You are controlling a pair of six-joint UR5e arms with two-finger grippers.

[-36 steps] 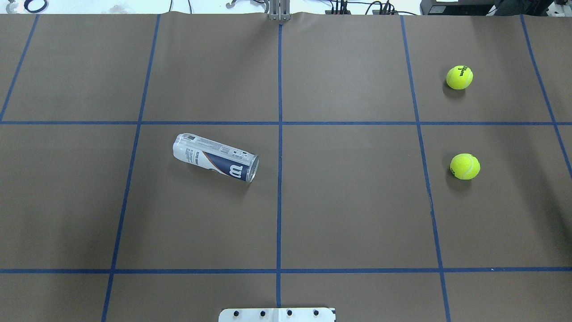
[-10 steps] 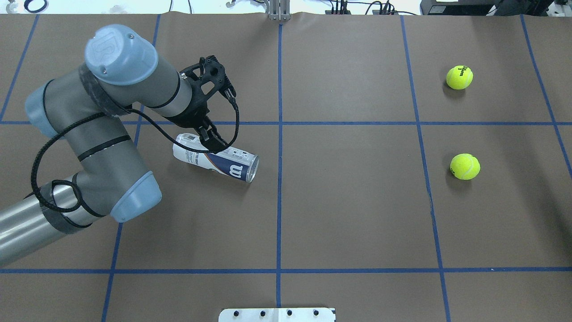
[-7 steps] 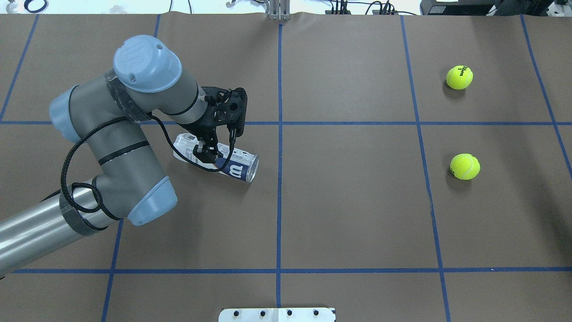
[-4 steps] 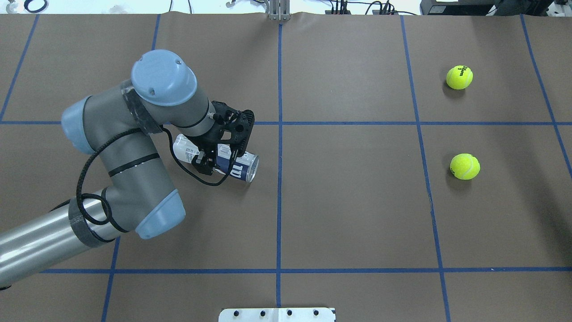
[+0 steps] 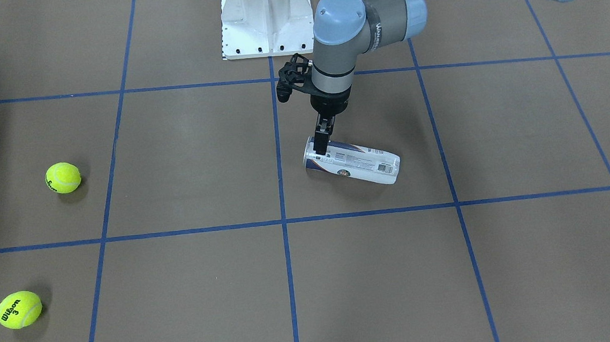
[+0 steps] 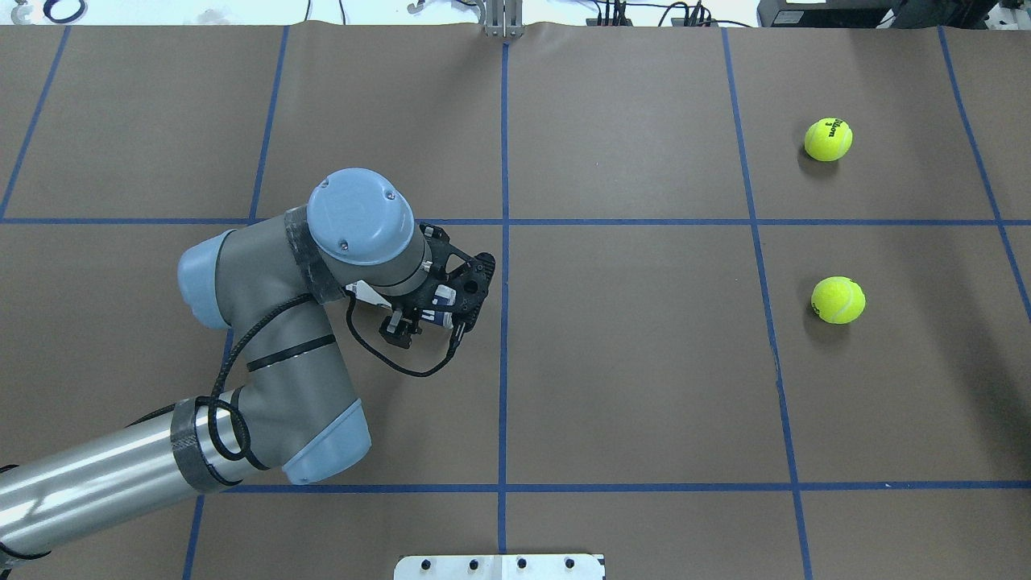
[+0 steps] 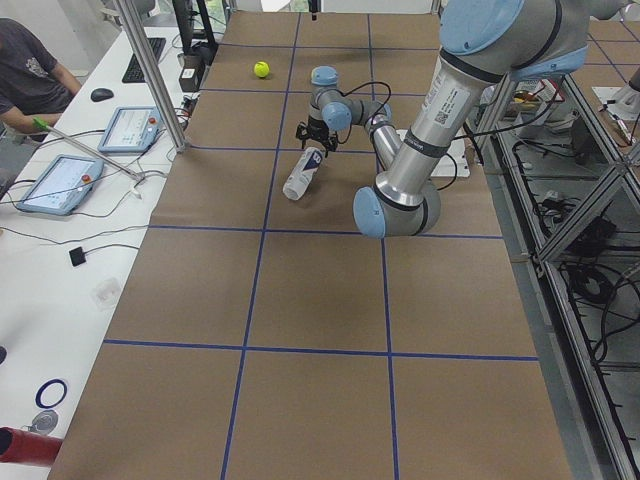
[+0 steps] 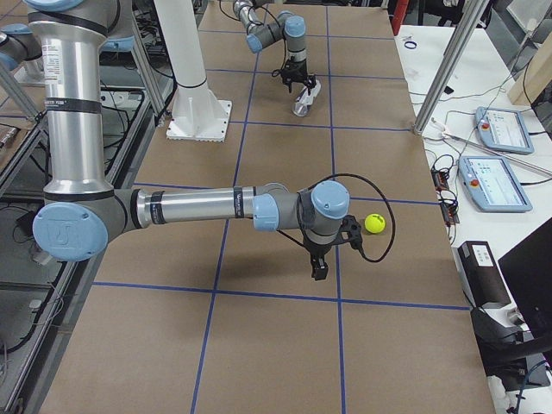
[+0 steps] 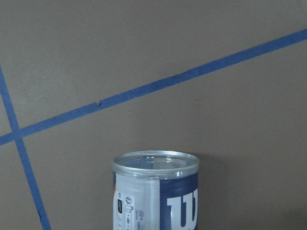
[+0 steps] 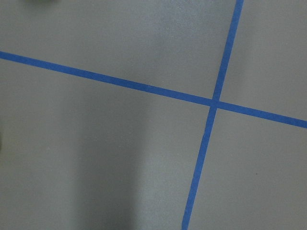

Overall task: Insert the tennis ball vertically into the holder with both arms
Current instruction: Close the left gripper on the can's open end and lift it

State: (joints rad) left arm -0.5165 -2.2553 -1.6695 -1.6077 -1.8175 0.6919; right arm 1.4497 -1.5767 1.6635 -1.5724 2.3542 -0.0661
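The holder (image 5: 353,165) lies on its side left of the table's middle, and my left arm hides most of it in the overhead view (image 6: 439,318). Its open mouth fills the bottom of the left wrist view (image 9: 156,191). My left gripper (image 5: 323,140) points down at the mouth end and looks open, one finger on each side of the can (image 6: 415,316). Two yellow tennis balls (image 6: 828,139) (image 6: 838,300) lie at the right. My right gripper (image 8: 317,269) hovers off to the right, away from both balls. I cannot tell if it is open.
The white pedestal base (image 5: 266,18) stands at the robot's edge of the table. Blue tape lines (image 10: 213,103) grid the brown table cover. An operator (image 7: 30,75) sits at a side bench with tablets. Metal frame posts (image 8: 448,60) stand by the table's edge.
My left arm came in from the left and reached the holder. The gripper has swung down and slid along the can to its mouth end. The can and balls have not moved.
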